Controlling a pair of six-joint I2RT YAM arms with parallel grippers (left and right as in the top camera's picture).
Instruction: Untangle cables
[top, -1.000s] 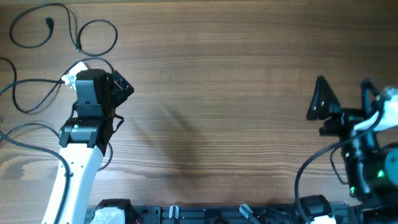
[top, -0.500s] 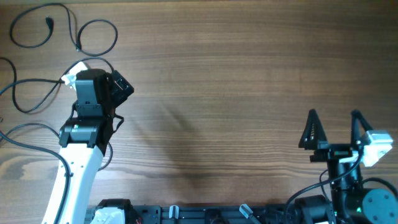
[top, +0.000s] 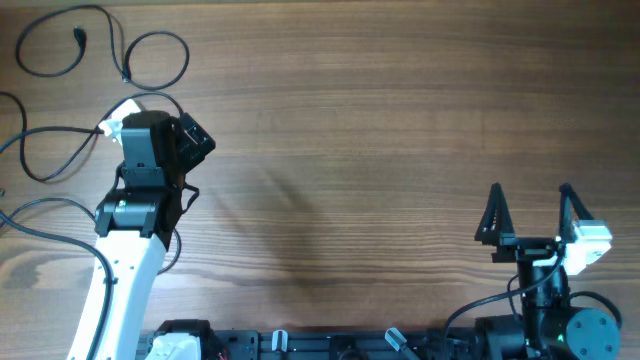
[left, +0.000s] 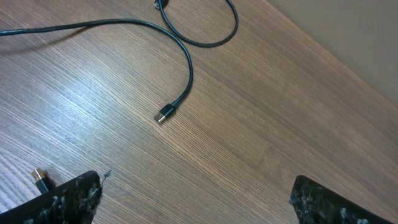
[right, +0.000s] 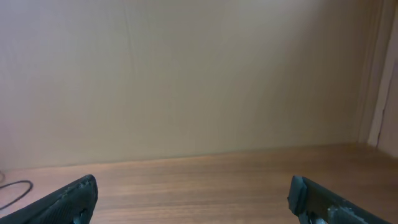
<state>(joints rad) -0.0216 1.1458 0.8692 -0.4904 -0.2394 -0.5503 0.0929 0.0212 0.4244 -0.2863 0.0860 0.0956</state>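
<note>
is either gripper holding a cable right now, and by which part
Nothing is held. Left gripper and right gripper are both open and empty; the cables lie loose on the table.

The overhead view looks straight down on the whole worktop (top: 380, 120). The left wrist view tilts down, close over the cables (left: 164, 114) that the overhead also shows. The right wrist view faces level toward a wall (right: 186, 74).

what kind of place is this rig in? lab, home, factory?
Probably a lab or test bench, though that is a guess: a bare wood-grain table with a plain beige wall behind it, the left arm and right arm based at one edge, and loose thin cables lying on it.
</note>
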